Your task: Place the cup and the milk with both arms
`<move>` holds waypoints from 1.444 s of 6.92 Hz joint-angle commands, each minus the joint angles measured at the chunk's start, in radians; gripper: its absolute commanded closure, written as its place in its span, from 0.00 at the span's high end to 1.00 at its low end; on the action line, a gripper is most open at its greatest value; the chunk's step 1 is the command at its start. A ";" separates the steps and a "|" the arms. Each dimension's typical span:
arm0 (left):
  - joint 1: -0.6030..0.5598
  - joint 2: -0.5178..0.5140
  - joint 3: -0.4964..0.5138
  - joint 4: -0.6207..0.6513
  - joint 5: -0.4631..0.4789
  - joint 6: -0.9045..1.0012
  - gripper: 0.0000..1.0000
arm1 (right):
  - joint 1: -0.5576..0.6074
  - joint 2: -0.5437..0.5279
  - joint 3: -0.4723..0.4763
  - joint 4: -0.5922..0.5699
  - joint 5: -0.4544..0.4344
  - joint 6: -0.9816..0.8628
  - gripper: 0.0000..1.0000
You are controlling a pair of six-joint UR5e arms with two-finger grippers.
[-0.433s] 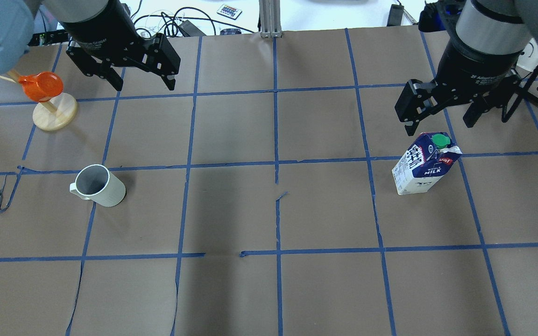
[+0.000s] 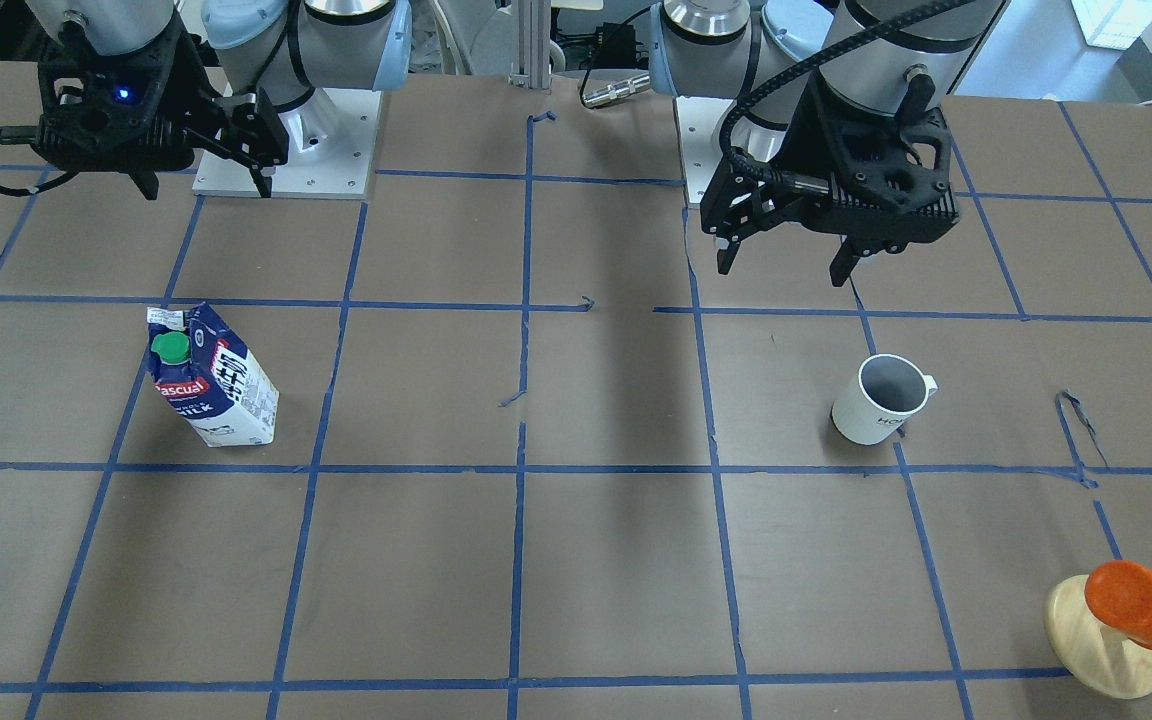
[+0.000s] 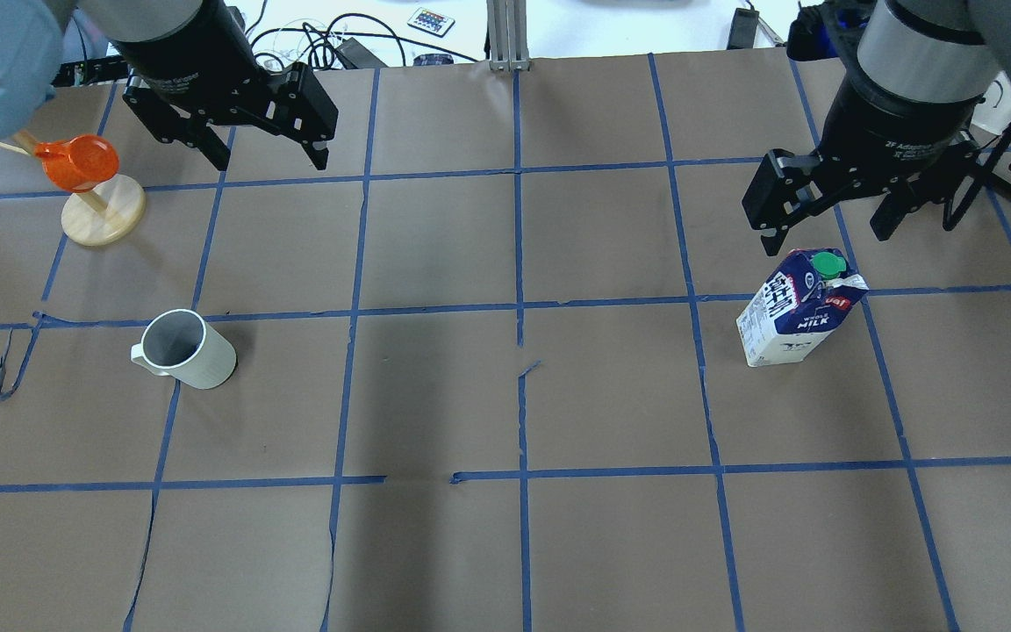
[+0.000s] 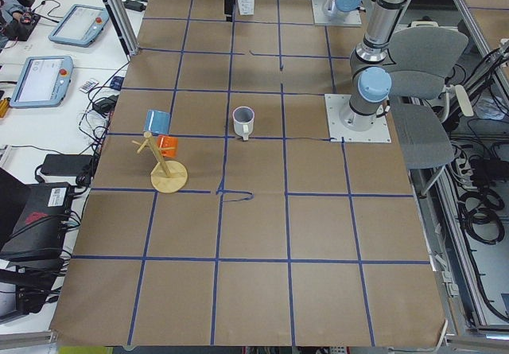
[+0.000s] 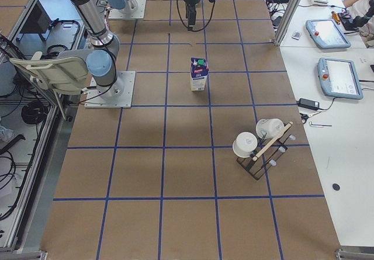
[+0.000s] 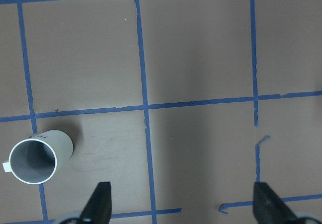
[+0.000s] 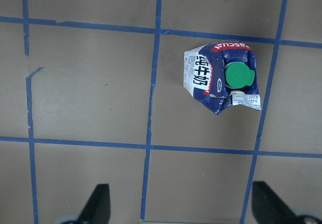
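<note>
The white cup [image 3: 185,348] stands upright on the brown paper on the left, its handle pointing left; it also shows in the front view [image 2: 881,400] and the left wrist view [image 6: 37,156]. The milk [image 3: 799,307], a blue and white carton with a green cap, stands on the right and shows in the right wrist view [image 7: 224,78]. My left gripper [image 3: 273,162] hangs open and empty above the table, beyond the cup and a little right of it. My right gripper [image 3: 826,239] hangs open and empty just beyond the milk's top.
An orange cup on a wooden stand [image 3: 89,162] sits at the far left, well away from my left gripper. A rack with white cups [image 5: 257,140] stands at the table's right end. Cables [image 3: 330,44] lie past the far edge. Blue tape lines grid the paper.
</note>
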 commanded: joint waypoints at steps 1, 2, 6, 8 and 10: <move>0.000 0.000 -0.001 0.000 0.001 0.000 1.00 | -0.001 0.000 -0.003 0.004 0.009 0.007 1.00; 0.000 0.002 -0.001 -0.002 0.001 0.000 1.00 | -0.002 0.002 -0.001 0.003 -0.001 0.011 1.00; 0.000 0.000 -0.001 -0.002 0.001 0.000 1.00 | -0.007 0.003 0.000 0.009 0.001 0.007 1.00; 0.000 0.000 -0.001 -0.003 0.000 0.000 1.00 | -0.013 0.009 0.000 -0.003 0.007 -0.012 1.00; 0.000 0.000 -0.008 -0.003 0.001 -0.003 1.00 | -0.057 0.018 0.008 -0.069 0.001 -0.102 1.00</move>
